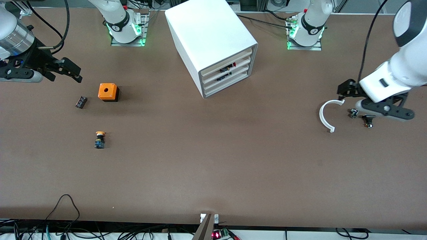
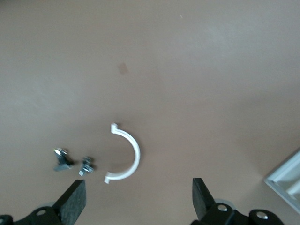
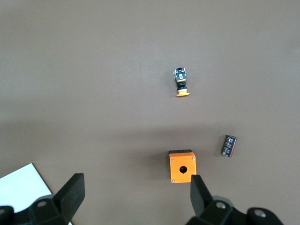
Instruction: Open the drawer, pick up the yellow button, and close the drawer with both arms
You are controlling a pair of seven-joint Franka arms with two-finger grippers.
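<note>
Jaws on both arms stand wide apart and hold nothing. Largest thing on the brown bench (image 1: 213,160) is the white drawer cabinet (image 1: 206,36), set between the two arm bases, angled, with its stacked drawers (image 1: 230,74) all pushed in; small dark and red parts show at the drawer fronts. Right gripper (image 1: 71,71) hangs above the bench at the right arm's end, over bare surface, with the orange box (image 1: 108,92) with a hole in its top just beside it and nearer the front camera. Left gripper (image 1: 345,90) hangs at the left arm's end, over the bench close to a white half-ring (image 1: 325,116). Two small dark metal parts (image 1: 362,116) lie just beside the half-ring, under the left arm's hand. A small flat black part (image 1: 81,102) lies near the orange box, toward the right arm's end. Button (image 1: 99,140), orange-yellow cap on a dark body, lies on its side on the open bench, nearer the front camera than the orange box, well apart from the right gripper's jaws and touching nothing; the right wrist view shows it (image 3: 181,82) past the box from the jaws.
</note>
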